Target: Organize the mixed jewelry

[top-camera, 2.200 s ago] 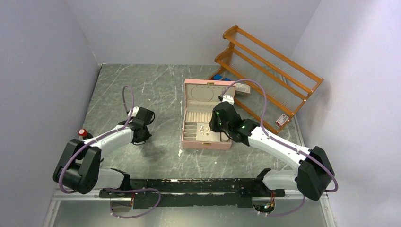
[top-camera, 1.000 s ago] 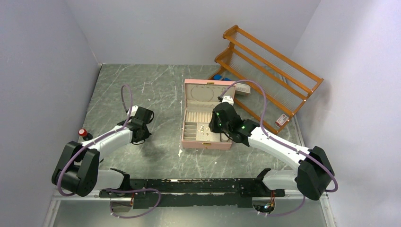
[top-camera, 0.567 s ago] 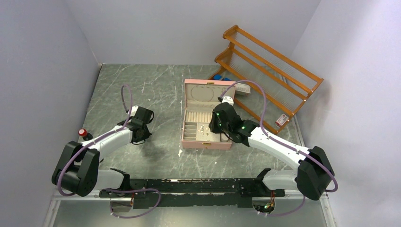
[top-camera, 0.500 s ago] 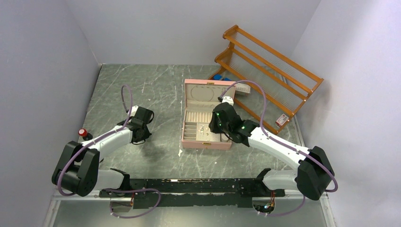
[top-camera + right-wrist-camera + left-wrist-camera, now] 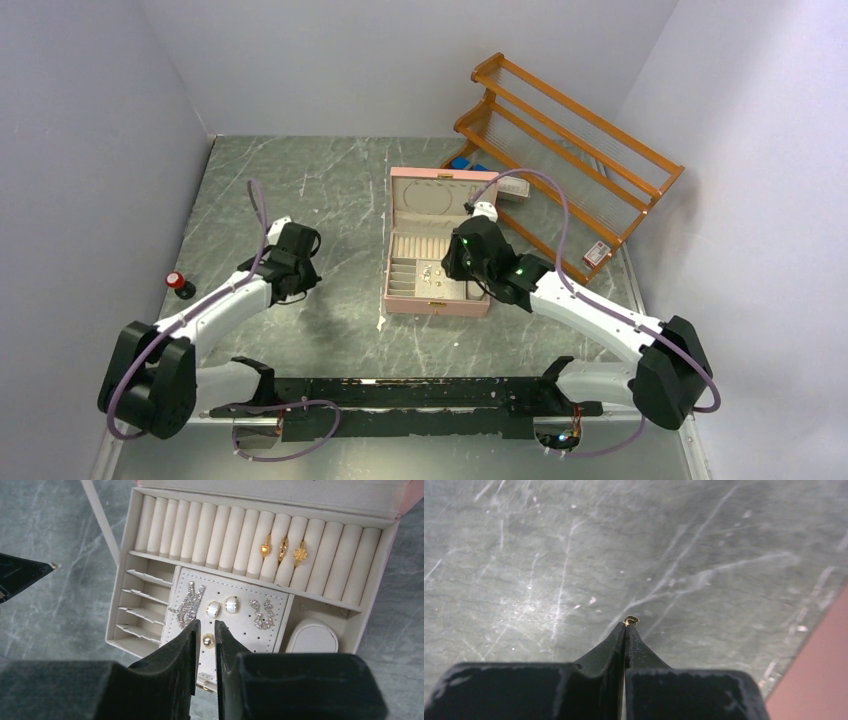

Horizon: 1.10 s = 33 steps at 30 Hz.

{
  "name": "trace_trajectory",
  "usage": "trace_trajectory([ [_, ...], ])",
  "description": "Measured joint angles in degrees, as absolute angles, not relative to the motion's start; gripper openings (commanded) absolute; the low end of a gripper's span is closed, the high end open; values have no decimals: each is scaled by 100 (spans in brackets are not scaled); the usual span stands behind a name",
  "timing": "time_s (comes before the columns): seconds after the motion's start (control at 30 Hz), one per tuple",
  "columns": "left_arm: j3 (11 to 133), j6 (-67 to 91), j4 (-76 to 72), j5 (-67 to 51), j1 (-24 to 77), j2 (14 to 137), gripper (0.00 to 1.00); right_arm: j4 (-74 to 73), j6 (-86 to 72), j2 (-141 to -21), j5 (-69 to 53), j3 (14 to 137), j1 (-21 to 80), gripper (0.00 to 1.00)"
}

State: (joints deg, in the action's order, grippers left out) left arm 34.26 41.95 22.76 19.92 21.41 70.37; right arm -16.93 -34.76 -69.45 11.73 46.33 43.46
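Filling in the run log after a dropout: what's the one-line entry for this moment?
left gripper: shut on tiny gold piece above table | right gripper: straddling gold stud in jewelry box, grip unclear

open pink jewelry box (image 5: 437, 306), wooden rack (image 5: 585, 116) behind

Left white-and-black robot arm (image 5: 215, 305) in new pose: black shoulder block (image 5: 150, 385) dropped toward near desk (image 5: 330, 190) edge, forearm stretched lower and longer. Wrist end shifted slightly left and away.

Purple cable (image 5: 258, 215) above left wrist: earlier wide loop, now narrower, straighter arc.

Small red-capped black knob (image 5: 179, 284): earlier right against arm's side, now well apart from it.

Right white-and-black robot arm (image 5: 590, 310): shoulder sank slightly; wrist over pink jewelry box (image 5: 437, 305) seems nudged, hard to tell.
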Motion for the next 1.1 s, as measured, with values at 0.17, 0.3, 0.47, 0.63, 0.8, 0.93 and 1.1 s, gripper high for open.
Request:
trace_trajectory([
  [0.17, 3603, 4080, 2233, 1400, 2130, 6514, 5, -1575, -3544, -6707, 1068, 4624, 4342, 27],
  [0.3, 3756, 3990, 2047, 668, 2128, 6176, 5, -1424, -3736, -6602, 642, 4641, 4233, 37],
  [0.47, 3953, 3970, 1640, -351, 2123, 6012, 5, -1223, -4007, -6615, -54, 4803, 4169, 54],
  [0.63, 3994, 4191, 843, -1575, 2121, 5924, 5, -537, -4377, -6613, -834, 4807, 4158, 64],
  [0.8, 3983, 4703, -198, -2628, 2121, 5850, 5, 539, -4851, -6593, -1540, 4613, 4154, 68],
  [0.93, 3844, 5240, -1229, -3284, 2126, 5704, 5, 1297, -5168, -6632, -2005, 4547, 4152, 70],
  [1.1, 3699, 5778, -2088, -3734, 2132, 5636, 5, 2029, -5527, -6796, -2401, 4547, 4152, 69],
])
